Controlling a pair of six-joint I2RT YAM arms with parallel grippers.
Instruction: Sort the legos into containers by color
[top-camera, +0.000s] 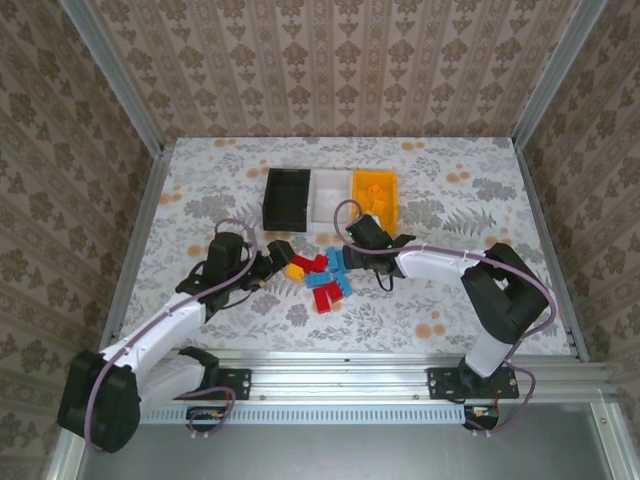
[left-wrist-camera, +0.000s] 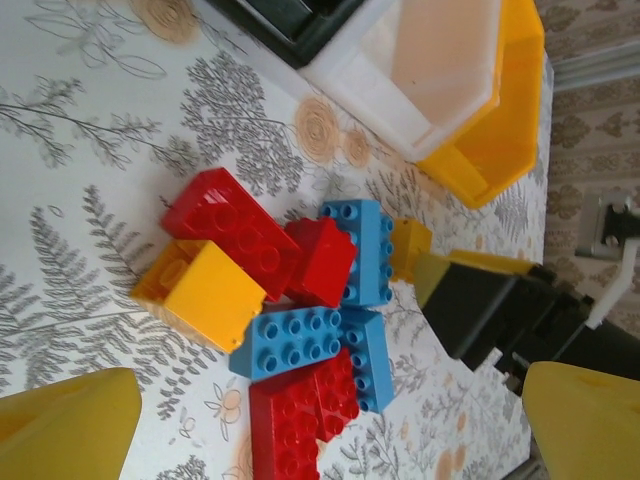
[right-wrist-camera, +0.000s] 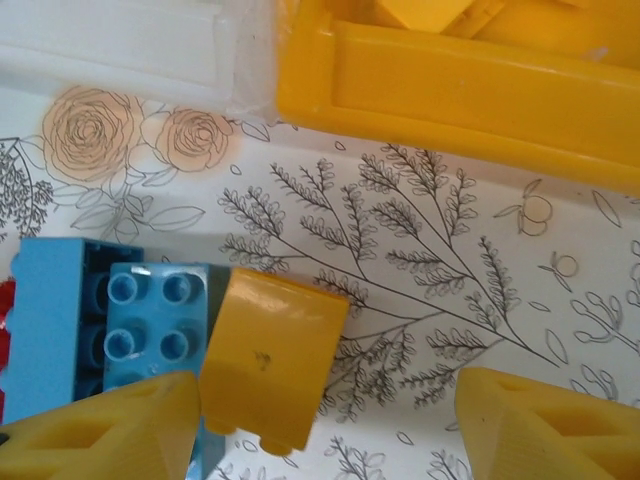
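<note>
Right claw (right-wrist-camera: 320, 425) stands well open, holding nothing; a yellow brick (right-wrist-camera: 272, 360) lies beside one finger, perhaps touching, the yellow bin (right-wrist-camera: 450, 90) just ahead. Left claw (left-wrist-camera: 325, 430) gapes wide and empty, the legos (left-wrist-camera: 300, 340) clustered just ahead of it

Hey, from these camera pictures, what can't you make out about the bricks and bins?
1. Black bin contents: top view, interior too dark and small; left wrist view cuts it at the top edge.
2. Brick count in the yellow bin: top view, same colour, they blend.
3. Yellow brick by the right gripper: right wrist view, overlapping finger hides whether they touch.
</note>
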